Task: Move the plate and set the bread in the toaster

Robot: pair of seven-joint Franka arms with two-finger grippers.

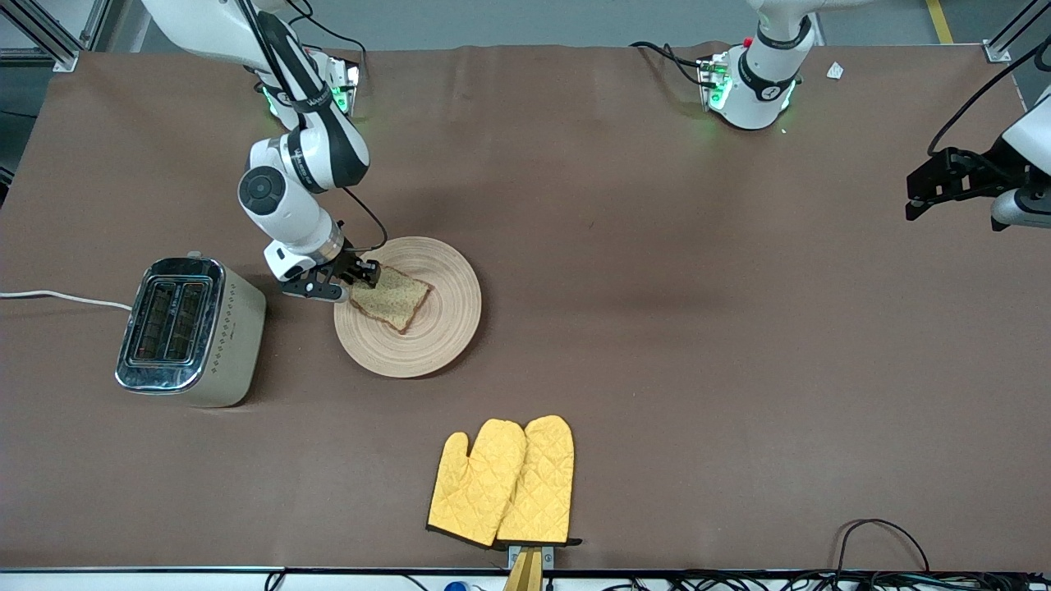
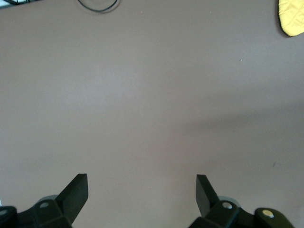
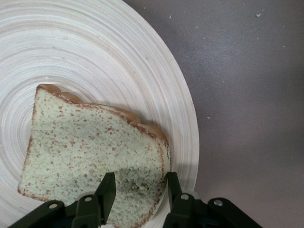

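The round tan wooden plate (image 1: 439,332) lies on the brown table beside the cream toaster (image 1: 230,328), which stands toward the right arm's end with its chrome slots up. The brown bread slice (image 1: 396,298) lies on the plate. My right gripper (image 1: 364,275) is at the plate's rim nearest the toaster, part open at the bread's corner. In the right wrist view the fingers (image 3: 107,190) stand apart at the dented corner of the bread (image 3: 90,142) over the plate (image 3: 95,47). My left gripper (image 1: 913,201) waits open and empty over bare table at the left arm's end, and its own view (image 2: 142,187) shows it empty.
A pair of yellow oven mitts (image 1: 505,480) lies near the table's front edge, nearer to the camera than the plate; one tip shows in the left wrist view (image 2: 292,16). The toaster's white cord (image 1: 57,298) runs off the right arm's end.
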